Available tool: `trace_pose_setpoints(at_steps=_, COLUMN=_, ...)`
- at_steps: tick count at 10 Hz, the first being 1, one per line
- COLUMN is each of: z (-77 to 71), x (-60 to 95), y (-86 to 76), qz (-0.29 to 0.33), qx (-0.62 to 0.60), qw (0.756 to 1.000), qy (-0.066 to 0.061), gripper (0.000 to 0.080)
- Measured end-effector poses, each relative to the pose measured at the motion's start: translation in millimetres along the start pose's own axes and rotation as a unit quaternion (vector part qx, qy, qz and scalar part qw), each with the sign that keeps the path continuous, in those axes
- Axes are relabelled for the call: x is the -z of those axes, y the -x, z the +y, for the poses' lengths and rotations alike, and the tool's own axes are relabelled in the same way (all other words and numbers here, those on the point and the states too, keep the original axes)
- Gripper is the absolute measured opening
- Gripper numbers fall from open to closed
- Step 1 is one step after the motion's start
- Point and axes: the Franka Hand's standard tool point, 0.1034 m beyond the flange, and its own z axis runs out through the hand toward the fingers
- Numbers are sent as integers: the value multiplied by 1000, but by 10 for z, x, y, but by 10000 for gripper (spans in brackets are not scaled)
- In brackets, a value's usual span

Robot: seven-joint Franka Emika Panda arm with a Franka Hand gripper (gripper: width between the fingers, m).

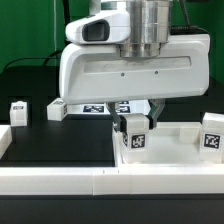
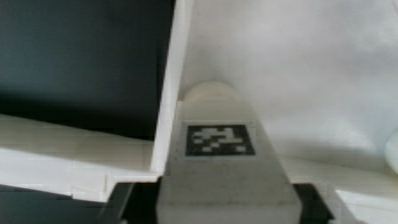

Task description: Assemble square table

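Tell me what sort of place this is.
Probably a robotics lab bench: a white robot arm over a black table, a small white plastic block leg bearing a black-and-white square tag, and the flat white marker board.

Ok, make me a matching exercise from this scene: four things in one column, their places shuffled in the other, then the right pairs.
Things:
1. tabletop
2. marker board
3. border rail
4. gripper

Places:
A. along the front, nearest the exterior camera
B. flat on the dark table, behind the gripper
C. down around a tagged leg
D. on the exterior view's right, rim raised

Pairs: 1-D, 2-B, 3-A, 4-C
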Motion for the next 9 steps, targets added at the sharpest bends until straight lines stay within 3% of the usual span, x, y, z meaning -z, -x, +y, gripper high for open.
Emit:
trace_pose_setpoints(at_steps=3, z=18, x=1, y=3, qz=0, qx=-113, qw=994, qy=-1, gripper=286)
trace_pose_setpoints(at_steps=9, z=41, x=2, y=83, qz=-6, qx=-357, qw=934, qy=2, gripper=294)
